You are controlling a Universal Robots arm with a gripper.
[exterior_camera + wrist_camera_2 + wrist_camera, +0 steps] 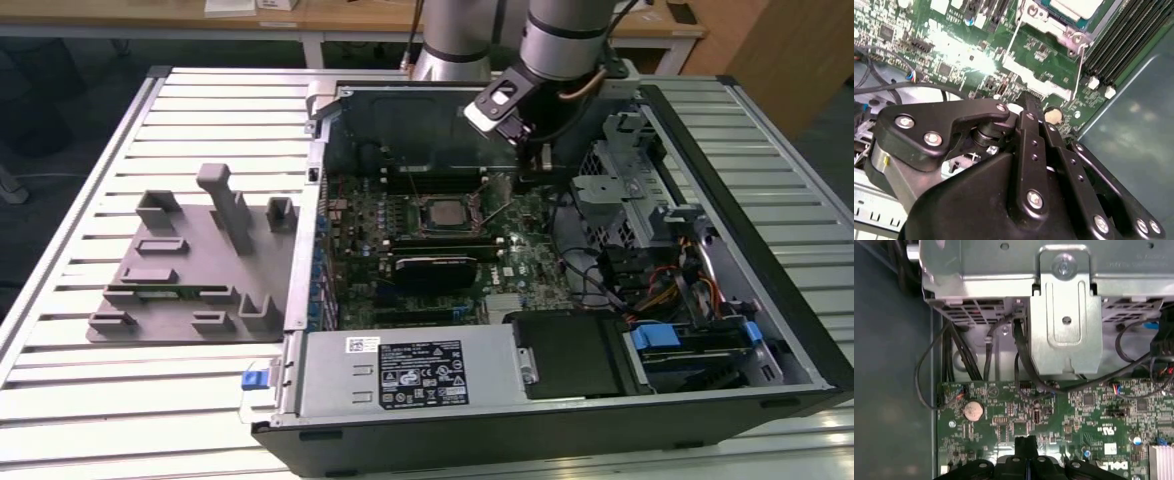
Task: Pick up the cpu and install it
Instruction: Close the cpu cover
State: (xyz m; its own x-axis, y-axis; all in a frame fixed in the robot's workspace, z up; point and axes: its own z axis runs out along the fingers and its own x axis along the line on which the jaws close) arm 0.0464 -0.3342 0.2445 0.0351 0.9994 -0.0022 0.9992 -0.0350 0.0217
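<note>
black fingers point(1022, 446) pressed together, empty | above green circuit board point(1079, 410) | small silvery square cpu point(442, 212) in metal-framed socket point(1036, 17)

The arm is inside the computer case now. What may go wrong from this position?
1. The pincer hangs close over the green board, near the round battery; going lower may scrape small parts.
2. Black cables hang from the metal cage nearby; the arm may catch them.
3. The chip lies in its socket, next to a thin wire lever; a sideways move may bend the lever.
</note>
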